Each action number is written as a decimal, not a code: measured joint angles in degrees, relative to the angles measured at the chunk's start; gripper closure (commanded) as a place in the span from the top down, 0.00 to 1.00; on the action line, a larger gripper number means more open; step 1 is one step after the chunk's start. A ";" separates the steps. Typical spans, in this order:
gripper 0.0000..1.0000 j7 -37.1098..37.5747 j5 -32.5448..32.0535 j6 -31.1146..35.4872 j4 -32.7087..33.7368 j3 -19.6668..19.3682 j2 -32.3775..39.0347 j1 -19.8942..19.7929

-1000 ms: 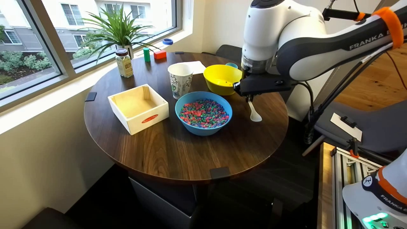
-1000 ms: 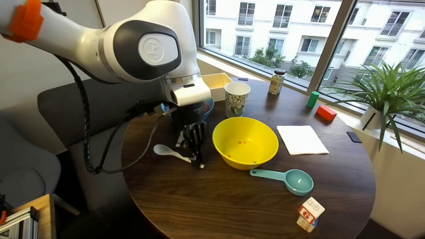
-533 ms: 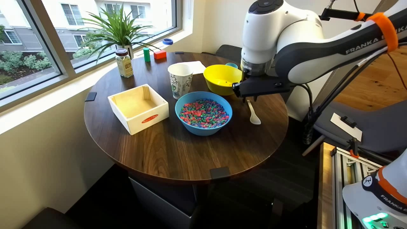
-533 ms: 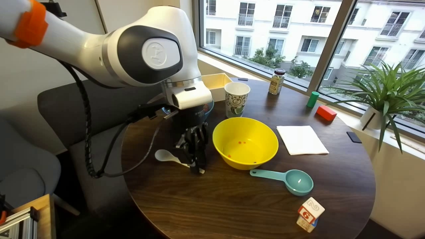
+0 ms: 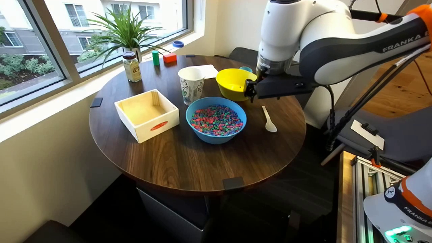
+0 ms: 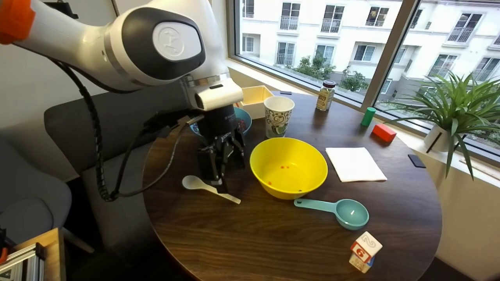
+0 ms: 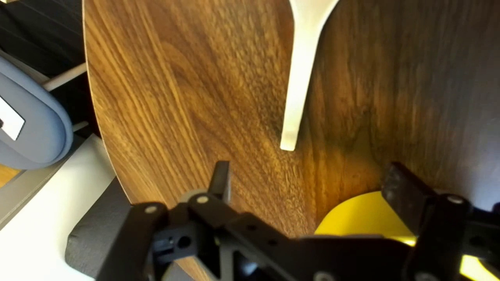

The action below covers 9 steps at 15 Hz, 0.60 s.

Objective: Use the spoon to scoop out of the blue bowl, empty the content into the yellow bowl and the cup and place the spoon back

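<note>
In wrist view, I hover the gripper (image 7: 308,171), fingers (image 7: 219,179) spread, the spoon (image 7: 300,78) lying at its twelve o'clock, yellow bowl (image 7: 361,215) at four.

Round dark-wood table (image 5: 189,162) beside a daylit window (image 6: 390,54) (pale building (image 6: 306,23) outside), cream wall (image 5: 44,162), grey chair (image 5: 405,133).

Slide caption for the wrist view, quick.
Open hand above the wooden table; the spoon lies there ungripped, and the hand partly hides the yellow bowl.
</note>
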 measured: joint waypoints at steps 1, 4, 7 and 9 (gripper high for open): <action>1.00 0.00 0.00 -0.37 0.00 0.25 -0.53 0.02; 1.00 0.00 0.00 -1.27 0.02 0.97 -2.14 0.03; 1.00 0.05 0.00 -3.16 0.19 1.67 -3.68 0.03; 1.00 0.05 0.10 -4.04 0.30 1.96 -4.54 0.03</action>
